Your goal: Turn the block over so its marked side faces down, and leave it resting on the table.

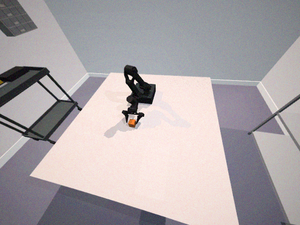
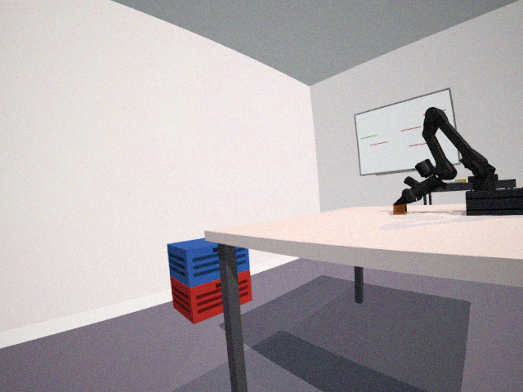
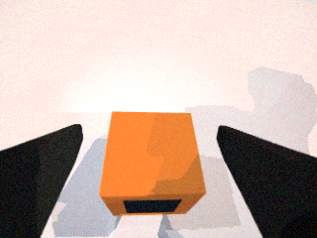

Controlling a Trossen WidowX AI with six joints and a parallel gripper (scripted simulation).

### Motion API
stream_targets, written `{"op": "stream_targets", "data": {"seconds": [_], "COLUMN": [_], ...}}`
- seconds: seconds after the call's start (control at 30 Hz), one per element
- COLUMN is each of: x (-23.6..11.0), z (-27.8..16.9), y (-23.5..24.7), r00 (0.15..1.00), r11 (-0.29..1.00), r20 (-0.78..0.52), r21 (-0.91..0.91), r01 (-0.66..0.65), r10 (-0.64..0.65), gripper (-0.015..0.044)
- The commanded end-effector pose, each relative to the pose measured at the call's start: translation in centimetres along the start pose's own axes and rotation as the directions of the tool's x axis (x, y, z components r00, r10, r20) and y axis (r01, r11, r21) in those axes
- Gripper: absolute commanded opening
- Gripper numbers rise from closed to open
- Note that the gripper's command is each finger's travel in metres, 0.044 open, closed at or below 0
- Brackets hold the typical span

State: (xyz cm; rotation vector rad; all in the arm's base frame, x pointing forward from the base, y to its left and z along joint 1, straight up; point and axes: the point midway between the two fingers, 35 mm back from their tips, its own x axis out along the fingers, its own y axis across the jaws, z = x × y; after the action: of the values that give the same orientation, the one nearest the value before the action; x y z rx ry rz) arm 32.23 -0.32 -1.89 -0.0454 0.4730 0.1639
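Observation:
An orange block rests on the white table. In the wrist view its dark marked square is on the side face nearest the camera, and a plain orange face is up. My gripper is open. Its two dark fingers stand on either side of the block with a clear gap to each side. It is low over the table, reaching forward from the arm's base.
A dark shelf cart stands left of the table. A blue crate on a red crate sits on the floor beyond the table's near leg. A whiteboard hangs on the far wall.

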Motion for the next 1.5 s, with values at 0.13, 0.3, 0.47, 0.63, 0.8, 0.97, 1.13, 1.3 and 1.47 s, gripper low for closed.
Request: {"op": "stream_targets", "data": {"seconds": [0.13, 0.3, 0.47, 0.63, 0.8, 0.97, 1.13, 1.3, 1.47], "x": [0.0, 0.0, 0.0, 0.0, 0.0, 0.1, 1.1, 0.1, -2.4], "z": [0.0, 0.0, 0.0, 0.0, 0.0, 0.0, 0.7, 2.4, 5.3], "y": [0.0, 0.0, 0.0, 0.0, 0.0, 0.0, -0.5, -0.6, -0.5], "r00": [1.000, 1.000, 1.000, 1.000, 1.000, 1.000, 0.990, 0.955, 0.923], "r11": [1.000, 1.000, 1.000, 1.000, 1.000, 1.000, 1.000, 1.000, 1.000], "r20": [0.000, 0.000, 0.000, 0.000, 0.000, -0.005, -0.140, -0.295, -0.385], "r21": [0.005, 0.005, 0.005, 0.005, 0.005, 0.005, 0.011, 0.011, -0.006], "r01": [-0.003, -0.003, -0.003, -0.003, -0.003, -0.003, 0.001, 0.003, 0.006], "r10": [0.003, 0.003, 0.003, 0.003, 0.003, 0.003, 0.000, 0.001, -0.008], "gripper": [0.0440, 0.0440, 0.0440, 0.0440, 0.0440, 0.0440, 0.0440, 0.0440, 0.0440]}}
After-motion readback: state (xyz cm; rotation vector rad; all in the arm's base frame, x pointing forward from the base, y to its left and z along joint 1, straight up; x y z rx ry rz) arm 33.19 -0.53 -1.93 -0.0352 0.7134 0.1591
